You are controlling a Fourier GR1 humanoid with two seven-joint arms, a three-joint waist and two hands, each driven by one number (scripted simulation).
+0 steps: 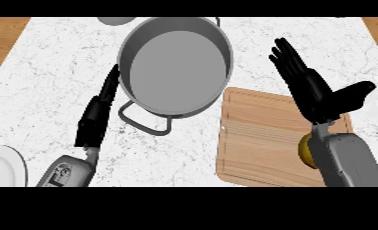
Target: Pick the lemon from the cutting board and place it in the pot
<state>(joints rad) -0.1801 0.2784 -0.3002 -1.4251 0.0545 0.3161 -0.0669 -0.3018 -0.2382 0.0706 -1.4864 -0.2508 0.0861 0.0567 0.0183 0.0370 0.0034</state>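
A yellow lemon [304, 151] lies on the wooden cutting board [258, 144] at the right, mostly hidden under my right forearm. My right hand [310, 86] hovers open above the board's far right part, fingers straight and pointing away, thumb out to the right. It is beyond the lemon and holds nothing. The grey pot [176, 64] stands left of the board, its inside bare, one handle toward me. My left hand [100, 109] is open, seen edge-on, fingers straight beside the pot's left wall.
A white plate [9, 166] shows at the lower left edge. A grey round object [117, 20] peeks in behind the pot. Wooden strips [11, 34] flank the marble counter at both far corners.
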